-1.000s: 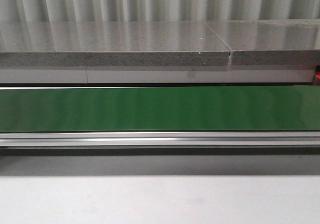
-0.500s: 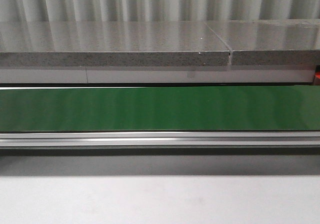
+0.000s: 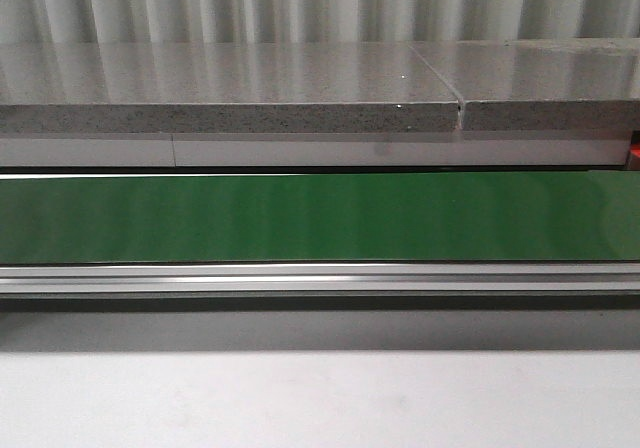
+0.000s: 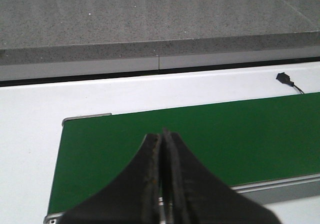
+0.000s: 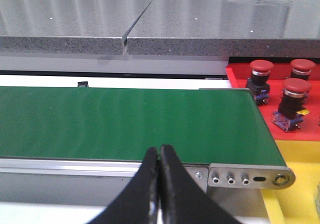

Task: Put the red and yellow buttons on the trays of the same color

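Both grippers hang over the green conveyor belt [image 3: 320, 218] with fingers pressed together, holding nothing: left gripper [image 4: 161, 134], right gripper [image 5: 159, 149]. Three red buttons [image 5: 292, 91] stand on the red tray [image 5: 240, 76] at the right wrist view's right edge, the yellow tray [image 5: 295, 184] below. No writing seems legible.

A green conveyor belt [image 3: 320, 218] runs below a grey stone counter [image 3: 230, 88].

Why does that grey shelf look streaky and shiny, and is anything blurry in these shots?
Front view: the polished stone ledge mirrors the ribbed wall behind it as pale vertical streaks; the green belt shows a faint sheen. Left wrist view: the shut left gripper is dark and soft, too close to the lens. Right wrist view: the right gripper is likewise soft, while the red buttons stay sharp.
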You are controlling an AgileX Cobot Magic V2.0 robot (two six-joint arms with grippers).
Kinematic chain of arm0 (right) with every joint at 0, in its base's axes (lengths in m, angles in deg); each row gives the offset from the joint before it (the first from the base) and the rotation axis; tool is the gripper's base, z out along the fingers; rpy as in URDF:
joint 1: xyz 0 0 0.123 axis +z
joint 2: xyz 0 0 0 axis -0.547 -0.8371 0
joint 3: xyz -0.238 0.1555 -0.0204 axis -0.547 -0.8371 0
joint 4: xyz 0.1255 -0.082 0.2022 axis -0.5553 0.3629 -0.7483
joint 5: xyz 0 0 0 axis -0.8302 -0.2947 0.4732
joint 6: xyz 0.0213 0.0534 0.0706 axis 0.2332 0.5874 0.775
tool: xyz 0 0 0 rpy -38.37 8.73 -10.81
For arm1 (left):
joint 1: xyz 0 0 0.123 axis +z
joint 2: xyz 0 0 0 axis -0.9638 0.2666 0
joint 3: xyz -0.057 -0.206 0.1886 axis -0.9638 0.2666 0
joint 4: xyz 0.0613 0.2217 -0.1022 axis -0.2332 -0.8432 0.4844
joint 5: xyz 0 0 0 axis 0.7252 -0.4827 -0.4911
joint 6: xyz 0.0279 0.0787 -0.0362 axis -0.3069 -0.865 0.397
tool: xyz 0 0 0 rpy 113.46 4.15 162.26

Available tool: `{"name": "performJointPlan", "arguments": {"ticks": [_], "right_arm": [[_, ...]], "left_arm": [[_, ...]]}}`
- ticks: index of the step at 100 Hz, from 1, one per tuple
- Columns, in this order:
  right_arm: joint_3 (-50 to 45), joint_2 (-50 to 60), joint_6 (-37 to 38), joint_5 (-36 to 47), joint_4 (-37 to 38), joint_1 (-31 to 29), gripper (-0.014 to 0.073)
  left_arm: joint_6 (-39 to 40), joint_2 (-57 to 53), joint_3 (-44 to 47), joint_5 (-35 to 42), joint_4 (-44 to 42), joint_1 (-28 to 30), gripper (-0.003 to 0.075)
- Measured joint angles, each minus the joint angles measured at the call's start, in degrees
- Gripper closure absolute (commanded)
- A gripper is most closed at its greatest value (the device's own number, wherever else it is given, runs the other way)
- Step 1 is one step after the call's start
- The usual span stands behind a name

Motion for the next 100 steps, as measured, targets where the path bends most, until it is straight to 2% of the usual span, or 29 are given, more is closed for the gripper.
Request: {"name": "performJointPlan", "arguments": {"ticks": [100], "right_arm": [[0.0,0.0,0.23,0.68,0.02,-0.23,0.0713]], "left_arm": [[0.0,0.0,0.0,0.0,0.0,0.0,0.074]]}}
